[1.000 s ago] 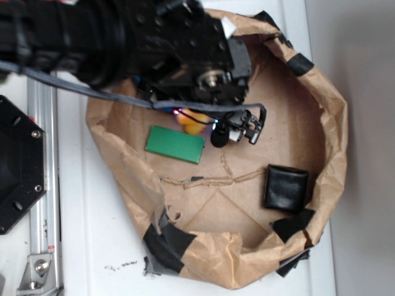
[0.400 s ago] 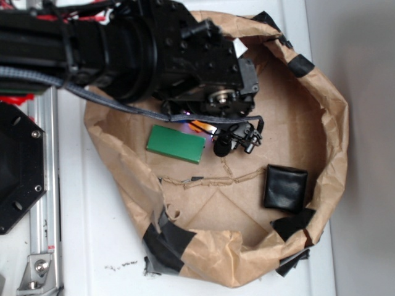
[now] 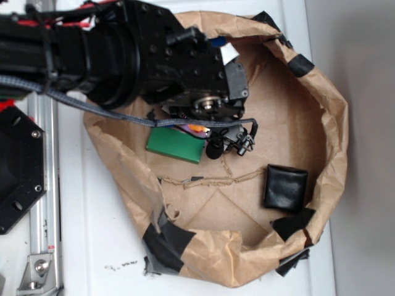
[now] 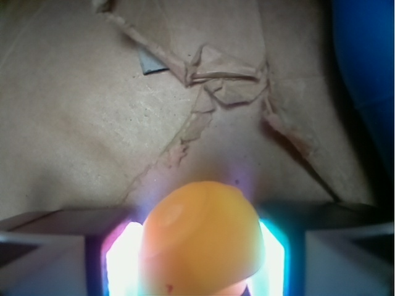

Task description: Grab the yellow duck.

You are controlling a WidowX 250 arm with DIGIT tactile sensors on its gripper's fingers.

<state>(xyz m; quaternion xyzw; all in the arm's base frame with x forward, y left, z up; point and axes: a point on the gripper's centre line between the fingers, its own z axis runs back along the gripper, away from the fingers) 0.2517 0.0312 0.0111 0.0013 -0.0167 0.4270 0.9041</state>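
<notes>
Duck's right between my fingers: the yellow duck [image 4: 200,237] fills my gripper [image 4: 199,259], jaws narrowed against both its sides, brown paper [image 4: 92,123] stretching ahead of me.

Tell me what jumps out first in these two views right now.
In the wrist view, the yellow duck fills the bottom centre, glowing orange between the gripper's lit fingers. In the exterior view, the black arm looms over the brown paper basin, hiding most of the duck beside the green block.
</notes>
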